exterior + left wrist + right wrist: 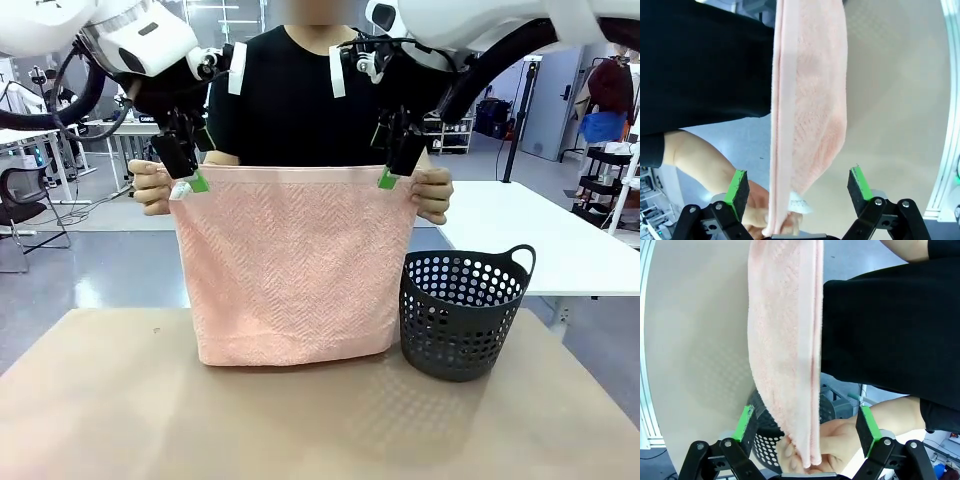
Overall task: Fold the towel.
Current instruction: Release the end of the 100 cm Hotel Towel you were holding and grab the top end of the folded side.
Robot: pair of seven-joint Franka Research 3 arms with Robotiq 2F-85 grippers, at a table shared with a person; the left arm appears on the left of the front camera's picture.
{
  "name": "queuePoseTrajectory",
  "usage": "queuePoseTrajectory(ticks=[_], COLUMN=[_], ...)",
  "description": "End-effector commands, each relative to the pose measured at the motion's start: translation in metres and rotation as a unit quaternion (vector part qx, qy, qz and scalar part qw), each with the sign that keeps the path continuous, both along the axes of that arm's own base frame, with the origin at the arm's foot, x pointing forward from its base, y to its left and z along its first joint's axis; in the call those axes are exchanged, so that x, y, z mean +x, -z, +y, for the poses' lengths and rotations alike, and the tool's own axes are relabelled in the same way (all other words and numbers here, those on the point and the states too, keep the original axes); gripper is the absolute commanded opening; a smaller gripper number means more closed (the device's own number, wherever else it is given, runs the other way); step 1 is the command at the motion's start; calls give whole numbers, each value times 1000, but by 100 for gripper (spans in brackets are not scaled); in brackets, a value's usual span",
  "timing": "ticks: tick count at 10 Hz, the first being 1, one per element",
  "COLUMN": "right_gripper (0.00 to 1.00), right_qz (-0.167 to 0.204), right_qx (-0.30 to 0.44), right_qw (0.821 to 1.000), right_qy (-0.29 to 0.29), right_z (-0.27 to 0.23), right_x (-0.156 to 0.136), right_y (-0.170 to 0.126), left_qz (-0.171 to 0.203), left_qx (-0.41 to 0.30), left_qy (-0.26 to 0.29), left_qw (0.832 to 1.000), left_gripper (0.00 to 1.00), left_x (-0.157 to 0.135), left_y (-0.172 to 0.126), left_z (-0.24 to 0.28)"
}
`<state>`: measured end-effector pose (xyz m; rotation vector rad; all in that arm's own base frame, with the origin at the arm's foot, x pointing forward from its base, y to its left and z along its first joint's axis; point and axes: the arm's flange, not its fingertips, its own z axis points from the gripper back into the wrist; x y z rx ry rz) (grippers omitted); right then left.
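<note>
Hanging as a flat sheet in the middle of the front view, the towel (290, 270) has its plain band along the top, and its lower edge seems just to touch the table (100, 400). It is spread like this, I judge, so that both top corners are offered for a handover. One hand (150, 187) pinches the corner at mid-left, and the other hand (433, 195) pinches the corner at mid-right. The left gripper (188, 182) straddles the mid-left corner with its jaws wide apart. Its wrist view shows the cloth running between the green pads unclamped. The right gripper (393, 172) does the same at the mid-right corner. Neither holds anything. The basket (465, 312) stands just beside the towel's lower right, probably as a place for it once folded.
</note>
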<state>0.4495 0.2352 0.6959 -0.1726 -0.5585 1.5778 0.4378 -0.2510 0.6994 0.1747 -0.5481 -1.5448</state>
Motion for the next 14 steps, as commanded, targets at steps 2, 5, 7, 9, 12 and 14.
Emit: queuePoseTrajectory(ticks=[2, 5, 7, 9, 12, 14], right_gripper=[100, 58, 0, 0, 0, 0], right_qz=[36, 67, 74, 79, 82, 81], right_qx=[-4, -2, 0, -3, 1, 1], right_qw=[999, 997, 997, 997, 996, 997], right_qy=[8, 24, 24, 19, 18, 18], right_z=[-3, -8, -8, -4, -4, -2], right_x=[21, 29, 29, 28, 30, 30], right_y=[16, 38, 41, 46, 48, 47], left_qz=[37, 58, 64, 64, 66, 67], left_qx=[10, 9, 11, 15, 18, 14], left_qy=[-7, -21, -22, -26, -28, -30], left_qw=[999, 998, 998, 997, 997, 997], left_gripper=[100, 41, 0, 0, 0, 0], left_x=[32, 34, 33, 32, 31, 32], left_y=[10, 28, 34, 37, 39, 39], left_z=[-1, 6, 8, 9, 10, 11])
